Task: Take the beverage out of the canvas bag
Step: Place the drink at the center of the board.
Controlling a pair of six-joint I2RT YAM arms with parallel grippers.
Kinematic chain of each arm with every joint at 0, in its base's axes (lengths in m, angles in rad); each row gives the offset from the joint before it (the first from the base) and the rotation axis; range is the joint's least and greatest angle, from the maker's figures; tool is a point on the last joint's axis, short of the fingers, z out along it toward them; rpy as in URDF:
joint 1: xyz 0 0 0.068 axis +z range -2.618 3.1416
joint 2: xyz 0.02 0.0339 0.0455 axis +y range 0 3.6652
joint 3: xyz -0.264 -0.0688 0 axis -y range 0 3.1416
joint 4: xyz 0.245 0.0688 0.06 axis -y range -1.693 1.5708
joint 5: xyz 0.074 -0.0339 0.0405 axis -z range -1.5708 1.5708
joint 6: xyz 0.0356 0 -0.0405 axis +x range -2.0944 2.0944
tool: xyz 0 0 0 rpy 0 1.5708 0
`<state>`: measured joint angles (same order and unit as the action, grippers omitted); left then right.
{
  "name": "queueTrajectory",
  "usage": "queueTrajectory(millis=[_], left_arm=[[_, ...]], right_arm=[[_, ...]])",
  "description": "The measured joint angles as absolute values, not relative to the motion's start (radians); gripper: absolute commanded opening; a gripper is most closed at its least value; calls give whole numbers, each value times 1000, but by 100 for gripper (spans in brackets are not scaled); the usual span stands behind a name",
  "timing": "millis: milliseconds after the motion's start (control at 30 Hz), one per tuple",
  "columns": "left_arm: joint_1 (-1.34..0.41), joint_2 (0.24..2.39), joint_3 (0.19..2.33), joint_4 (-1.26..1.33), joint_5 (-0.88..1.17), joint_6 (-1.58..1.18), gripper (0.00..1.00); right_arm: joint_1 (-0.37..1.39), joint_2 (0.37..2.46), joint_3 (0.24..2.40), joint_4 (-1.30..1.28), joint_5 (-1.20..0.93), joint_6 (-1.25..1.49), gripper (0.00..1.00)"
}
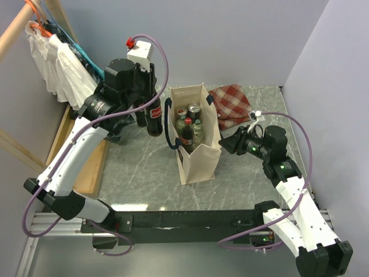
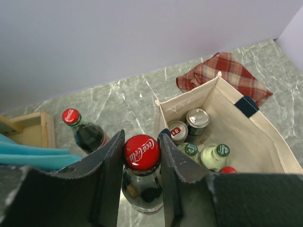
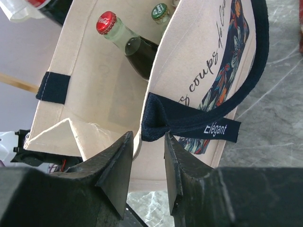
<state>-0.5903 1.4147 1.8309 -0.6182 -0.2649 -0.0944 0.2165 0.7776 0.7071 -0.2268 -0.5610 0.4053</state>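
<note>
The canvas bag (image 1: pixel 199 164) stands upright and open near the middle of the bench (image 1: pixel 144 173). The left claw (image 2: pixel 142 138) is closed on the neck of a cola bottle (image 2: pixel 141 152), which is outside the bag at its 9 o'clock; its base is clear of the bench. The right claw (image 3: pixel 147 139), at the bag's 3 o'clock, is partly open with the bag's wall loosely between its fingers, just below a navy handle. Bag contents counted: two cans (image 2: pixel 197 118), two green-capped bottles (image 2: pixel 218 152) and one red-capped bottle (image 3: pixel 118 35). A second cola bottle (image 2: pixel 85 132) stands on the bench just beside the held one. A red checked cloth (image 1: pixel 232 104) lies at the bag's 1 o'clock. A wooden tray (image 1: pixel 91 173) sits at the bench's 9 o'clock edge, with garments (image 1: pixel 49 63) hanging beyond it.
</note>
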Motion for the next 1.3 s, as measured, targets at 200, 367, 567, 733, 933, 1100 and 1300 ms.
queueTrajectory(millis=[200,367,567,733,933,1100,1300], left_arm=[[-543,1458,1817,-572,-232,-99,1],[-511,1512,1816,-528,-224,-99,1],[-498,1557,1808,-481,-223,-98,1],[-497,1566,1737,-383,-235,-98,1],[-494,1570,1624,-279,-267,-98,1],[-486,1576,1578,-221,-292,-99,1],[-478,1583,1539,-130,-316,-99,1]], right_arm=[[216,780,707,-229,-556,399,41],[216,790,707,-233,-545,395,43],[216,801,710,-235,-538,389,44],[216,810,720,-240,-535,382,44],[216,821,720,-244,-534,375,44],[216,823,720,-250,-529,369,45],[216,836,720,-249,-522,367,45]])
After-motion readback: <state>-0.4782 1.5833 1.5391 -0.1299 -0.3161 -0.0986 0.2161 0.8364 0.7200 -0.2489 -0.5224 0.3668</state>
